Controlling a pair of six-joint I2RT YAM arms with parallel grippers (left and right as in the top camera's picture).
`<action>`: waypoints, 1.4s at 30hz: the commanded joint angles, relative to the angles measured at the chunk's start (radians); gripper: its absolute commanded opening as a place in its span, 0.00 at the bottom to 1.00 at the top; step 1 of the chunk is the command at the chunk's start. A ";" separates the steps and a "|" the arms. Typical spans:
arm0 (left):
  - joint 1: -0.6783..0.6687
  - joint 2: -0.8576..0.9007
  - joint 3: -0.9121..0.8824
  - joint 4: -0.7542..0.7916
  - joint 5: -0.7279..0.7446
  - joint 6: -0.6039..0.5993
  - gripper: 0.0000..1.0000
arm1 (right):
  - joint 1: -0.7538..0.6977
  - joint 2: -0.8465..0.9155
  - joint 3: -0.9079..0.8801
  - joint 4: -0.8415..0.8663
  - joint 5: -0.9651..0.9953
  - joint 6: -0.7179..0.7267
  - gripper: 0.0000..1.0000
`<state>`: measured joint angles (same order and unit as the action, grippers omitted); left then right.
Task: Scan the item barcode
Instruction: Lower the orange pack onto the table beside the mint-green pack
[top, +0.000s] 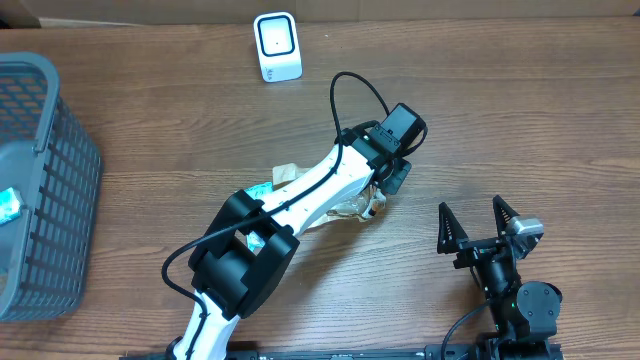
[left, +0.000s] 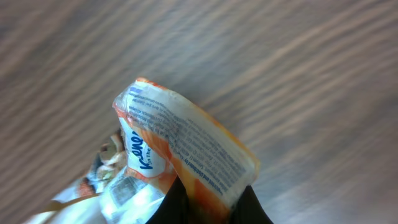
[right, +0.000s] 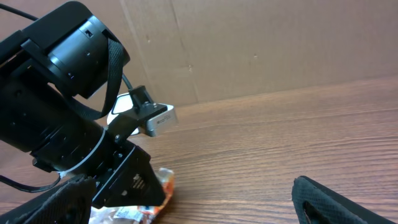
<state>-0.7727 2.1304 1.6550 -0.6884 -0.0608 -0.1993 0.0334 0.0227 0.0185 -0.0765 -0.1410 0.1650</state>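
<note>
A: Big stuff first?
B: Wooden tabletop, grey basket at its left edge.
A: Item?
B: Orange-white packet, mid-tabletop under the left arm. Left hand clamped on one end.
A: Other hand?
B: Right hand fingers spread apart, holding nothing.
A: Scanner?
B: White scanner, far edge, well apart from packet.

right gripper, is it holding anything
No, the right gripper stands open and empty, apart from the tissue packet.
</note>
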 joint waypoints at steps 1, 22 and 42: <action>0.006 0.001 -0.001 -0.034 -0.193 0.020 0.04 | 0.001 -0.001 -0.010 0.003 0.009 0.011 1.00; 0.261 0.001 -0.001 -0.349 -0.249 -0.203 0.08 | 0.001 -0.001 -0.010 0.003 0.009 0.011 1.00; 0.273 -0.023 0.057 -0.477 -0.246 -0.189 0.57 | 0.001 -0.001 -0.010 0.003 0.009 0.011 1.00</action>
<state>-0.5056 2.1304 1.6577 -1.1408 -0.3061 -0.3870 0.0334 0.0227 0.0185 -0.0769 -0.1417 0.1650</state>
